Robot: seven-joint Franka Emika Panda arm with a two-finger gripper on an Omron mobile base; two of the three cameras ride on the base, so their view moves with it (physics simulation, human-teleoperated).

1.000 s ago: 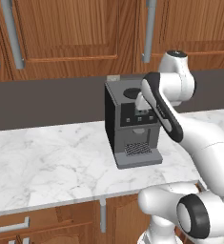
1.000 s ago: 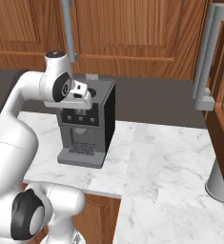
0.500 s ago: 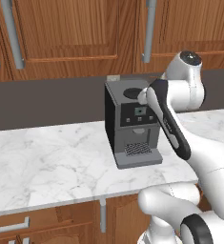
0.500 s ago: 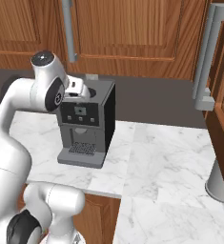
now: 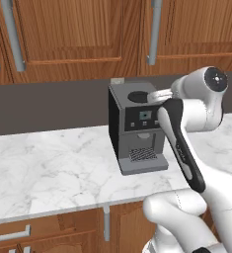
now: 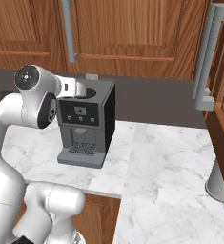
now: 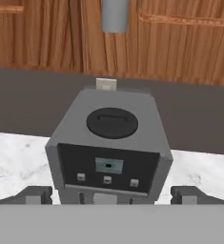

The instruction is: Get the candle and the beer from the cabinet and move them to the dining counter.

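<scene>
Hand released, grasping nothing, low centre frame facing the coffee machine. Cabinet doors up top are shut: lift clear and approach the bar handle squarely.

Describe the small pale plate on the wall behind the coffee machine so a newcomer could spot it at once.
Start at the white marble worktop under the reddish-brown wall cabinets. On it stands a dark grey coffee machine with a round black lid. Just behind its top rear edge, on the dark grey backsplash, sits the small pale rectangular wall plate, the only light patch on that dark band.

Grey coffee machine upright on marble worktop; outlet behind.
</scene>
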